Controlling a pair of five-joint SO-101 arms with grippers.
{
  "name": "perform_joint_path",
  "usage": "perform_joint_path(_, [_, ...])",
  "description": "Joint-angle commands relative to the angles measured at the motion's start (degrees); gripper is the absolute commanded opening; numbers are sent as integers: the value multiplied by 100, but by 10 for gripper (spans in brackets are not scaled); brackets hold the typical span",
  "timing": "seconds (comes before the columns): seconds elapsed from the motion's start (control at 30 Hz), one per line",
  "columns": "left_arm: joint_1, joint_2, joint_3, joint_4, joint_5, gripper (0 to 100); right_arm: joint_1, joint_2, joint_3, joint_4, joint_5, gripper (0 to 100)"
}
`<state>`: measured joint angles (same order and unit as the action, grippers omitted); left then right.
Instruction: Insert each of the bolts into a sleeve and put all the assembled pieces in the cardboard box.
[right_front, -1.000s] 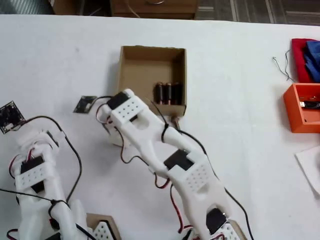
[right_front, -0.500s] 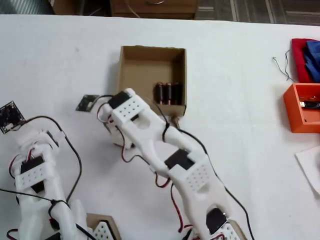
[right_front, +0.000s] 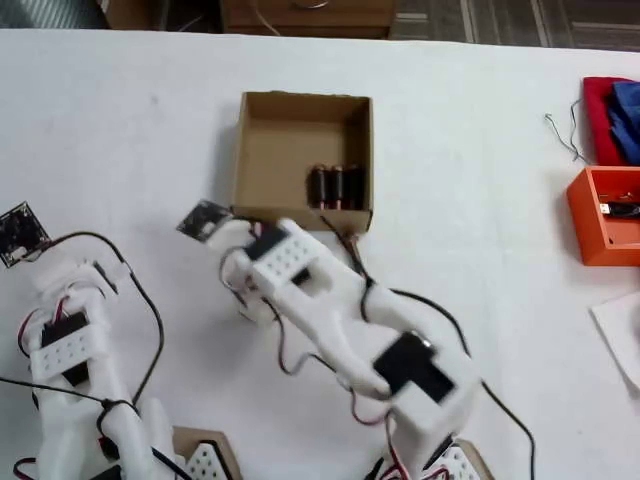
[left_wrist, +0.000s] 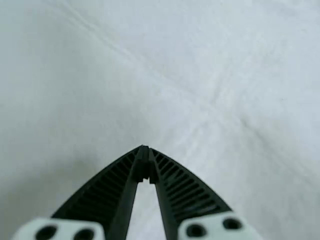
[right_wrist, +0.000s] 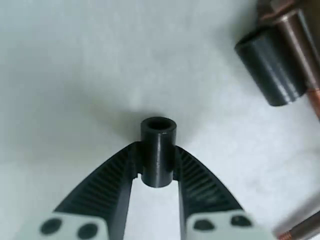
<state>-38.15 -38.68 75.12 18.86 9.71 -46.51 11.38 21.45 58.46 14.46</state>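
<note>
The right gripper pinches a black sleeve between its fingertips over the white worktop, by the near left corner of the cardboard box. A second sleeve lies against a copper bolt nearby. Assembled pieces lie inside the box at its near wall. The left gripper is pressed together over bare worktop.
</note>
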Motion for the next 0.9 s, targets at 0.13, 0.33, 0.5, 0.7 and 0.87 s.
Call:
perform_joint_path(0.13, [-35, -35, -57, -114, 35, 27, 215, -286, 642, -119, -62, 89])
perform_joint_path(0.33, [-35, -35, -57, -114, 35, 27, 215, -207, 527, -57, -53, 137])
perform_joint_path(0.5, [-35, -35, -57, -114, 35, 27, 215, -198, 510, -31, -35, 136])
perform_joint_path(0.7, [-35, -35, -57, -114, 35, 27, 224, -171, 527, 84, -26, 111])
perform_joint_path(0.87, [-35, -35, -48, -114, 35, 27, 242, 303, 97, 488, -26, 105])
